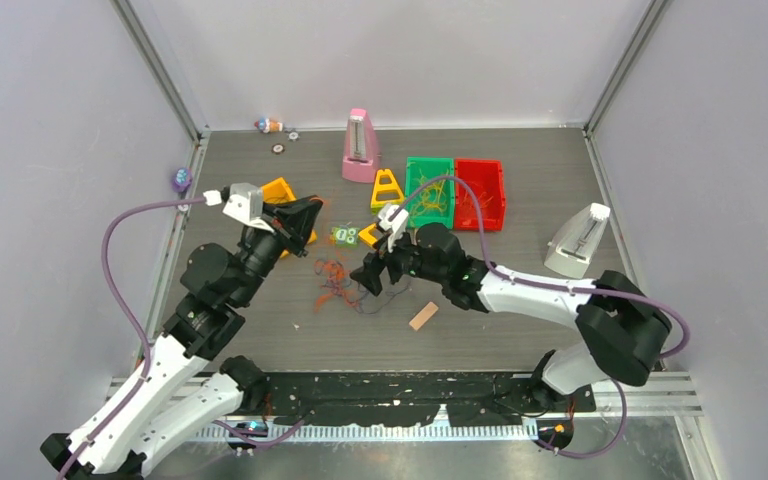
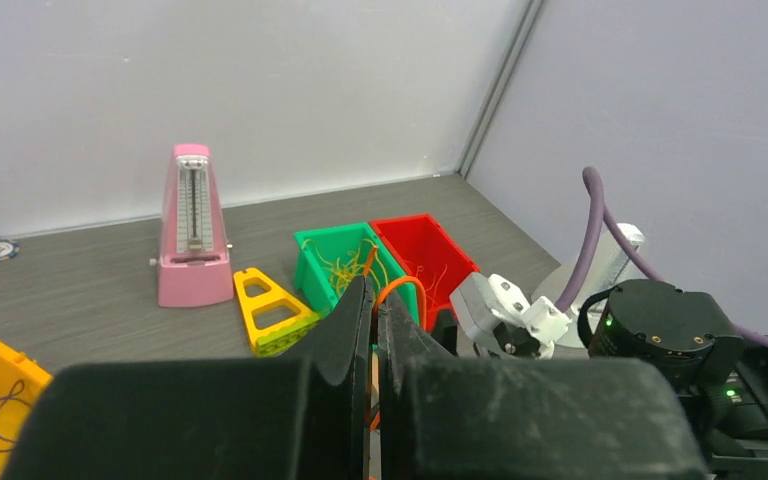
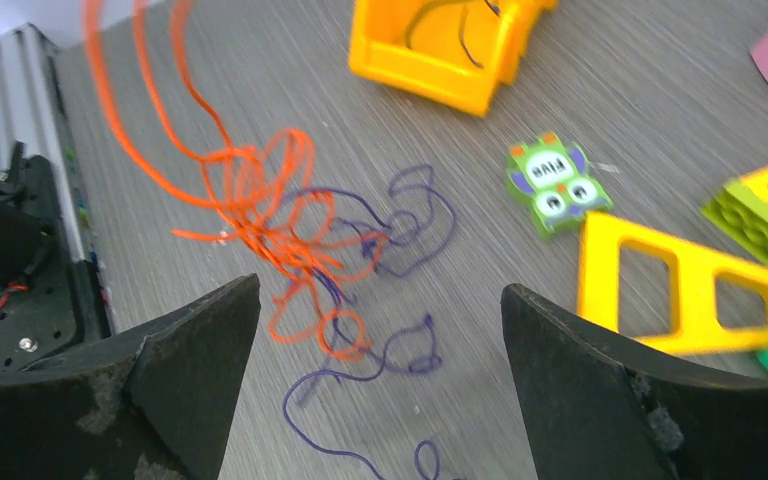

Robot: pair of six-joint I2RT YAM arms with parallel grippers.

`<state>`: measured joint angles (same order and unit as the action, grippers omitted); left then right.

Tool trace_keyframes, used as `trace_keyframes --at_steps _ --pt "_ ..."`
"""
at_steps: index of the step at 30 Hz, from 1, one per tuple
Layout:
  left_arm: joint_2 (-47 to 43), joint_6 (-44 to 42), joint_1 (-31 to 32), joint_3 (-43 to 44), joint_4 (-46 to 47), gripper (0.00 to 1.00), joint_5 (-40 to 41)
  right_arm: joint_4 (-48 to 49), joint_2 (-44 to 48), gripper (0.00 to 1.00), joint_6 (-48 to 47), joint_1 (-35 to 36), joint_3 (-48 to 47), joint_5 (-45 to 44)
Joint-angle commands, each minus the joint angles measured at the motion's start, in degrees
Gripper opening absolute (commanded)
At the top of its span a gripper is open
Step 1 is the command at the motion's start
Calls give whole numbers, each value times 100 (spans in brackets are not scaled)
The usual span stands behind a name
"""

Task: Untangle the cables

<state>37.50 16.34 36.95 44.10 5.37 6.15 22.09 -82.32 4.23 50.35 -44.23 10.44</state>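
Note:
A tangle of orange-red and dark purple cables lies on the dark table between my two grippers; it fills the left and middle of the right wrist view. My left gripper is raised above the tangle's left side and shut on an orange cable that loops out above its fingertips. Orange strands rise from the tangle towards it. My right gripper is open just right of the tangle, its jaws wide apart over the purple strands, holding nothing.
A yellow bin with purple cords stands behind the left gripper. A green bin with yellow cords and a red bin stand at the back. Also present are a pink metronome, a white metronome, a yellow triangle, an owl tile and a wooden block.

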Motion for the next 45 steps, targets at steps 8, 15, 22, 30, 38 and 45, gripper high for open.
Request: trace_keyframes --at_steps 8,15,22,30,38,45 --pt "266 467 -21 501 -351 0 -209 2260 -716 97 130 307 -369 934" --pt "76 440 -18 712 -353 0 -42 2419 -1258 90 388 310 -476 200" --pt "-723 -311 -19 882 -591 0 1209 2779 -1070 6 1125 86 408 -520" --pt "-1579 -1938 -18 745 -338 0 4136 2069 577 5 2294 -733 2033 -1358" --pt "-1673 -2387 -28 593 77 0 4440 -921 1967 45 2223 -978 2220 -2459" --pt "-1527 -1896 -25 483 -259 0 3807 -1538 2808 51 2215 -1096 2469 -2749"
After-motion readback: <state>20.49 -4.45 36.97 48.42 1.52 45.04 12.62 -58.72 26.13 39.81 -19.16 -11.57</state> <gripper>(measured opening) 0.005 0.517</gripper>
